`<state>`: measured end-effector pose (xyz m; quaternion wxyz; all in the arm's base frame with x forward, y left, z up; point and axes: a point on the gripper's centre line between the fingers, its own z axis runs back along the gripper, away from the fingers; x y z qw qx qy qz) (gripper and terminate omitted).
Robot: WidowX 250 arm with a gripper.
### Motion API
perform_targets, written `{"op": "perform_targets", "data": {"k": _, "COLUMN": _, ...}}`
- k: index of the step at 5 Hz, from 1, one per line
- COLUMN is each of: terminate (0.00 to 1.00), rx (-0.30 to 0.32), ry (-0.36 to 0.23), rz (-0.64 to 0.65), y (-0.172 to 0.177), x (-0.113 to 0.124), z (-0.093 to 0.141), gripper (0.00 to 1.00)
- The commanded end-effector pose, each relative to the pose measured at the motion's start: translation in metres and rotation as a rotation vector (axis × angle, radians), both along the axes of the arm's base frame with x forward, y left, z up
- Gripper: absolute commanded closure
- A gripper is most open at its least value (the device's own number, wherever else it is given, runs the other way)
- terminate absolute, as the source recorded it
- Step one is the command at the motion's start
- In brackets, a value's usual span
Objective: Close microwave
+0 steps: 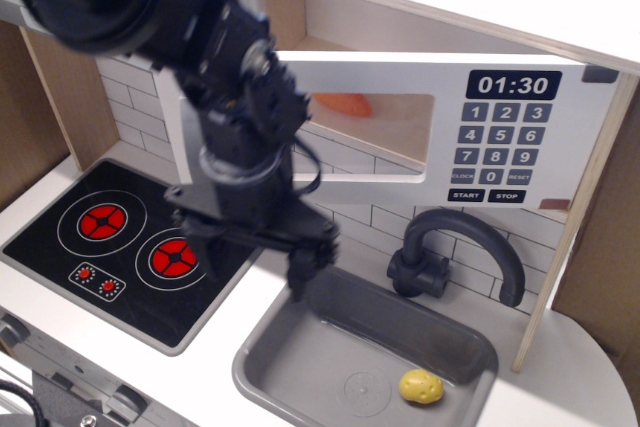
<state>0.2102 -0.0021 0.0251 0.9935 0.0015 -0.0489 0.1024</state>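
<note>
**Claw hangs in front of the swung-out microwave door**

Claw (255,262) points downward at the end of the black arm (150,7), hovering over the strip of white desk (215,342) between the stovetop and the sink. Its dark fingers (300,272) are blurred, one showing at the left and one lower at the right above the sink's far-left corner; they appear spread with nothing between them, though the blur keeps this from being certain.

At the far left, the black stovetop (110,257) lies flat in the desk with two red ring burners and a small panel of red dials at its front. The arm comes down from the upper left corner and its wrist covers the left end of the microwave (440,117).

That microwave is the wide white panel mounted under the wooden shelf. Its door stands ajar, angled away from the cabinet opening behind it, so the tiled back wall shows through and below the rectangular window. An orange object (345,104) shows through the window's upper edge. The handle end of the door is hidden behind the arm. On the right part of the panel sits the dark clock display (513,85), reading 01:30, with the grey keypad beneath it.

Below the microwave, the grey sink (300,367) is set into the desk, with a small yellow object (421,386) lying in its basin near the front right. The dark curved faucet (455,247) stands behind the sink.
</note>
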Motion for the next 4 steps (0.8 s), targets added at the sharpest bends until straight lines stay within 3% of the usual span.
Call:
{"op": "perform_targets", "data": {"k": 1, "terminate": 0.00, "rx": -0.104, "ry": -0.087, "rz": 0.077, "y": -0.012, "x": 0.052, "z": 0.034, "gripper": 0.00}}
{"op": "perform_targets", "data": {"k": 3, "terminate": 0.00, "rx": -0.098, "ry": -0.153, "rz": 0.095, "y": 0.008, "x": 0.085, "z": 0.045, "gripper": 0.00}}
{"op": "perform_targets", "data": {"k": 4, "terminate": 0.00, "rx": -0.081, "ry": -0.265, "rz": 0.038, "y": 0.026, "x": 0.088, "z": 0.048, "gripper": 0.00}}
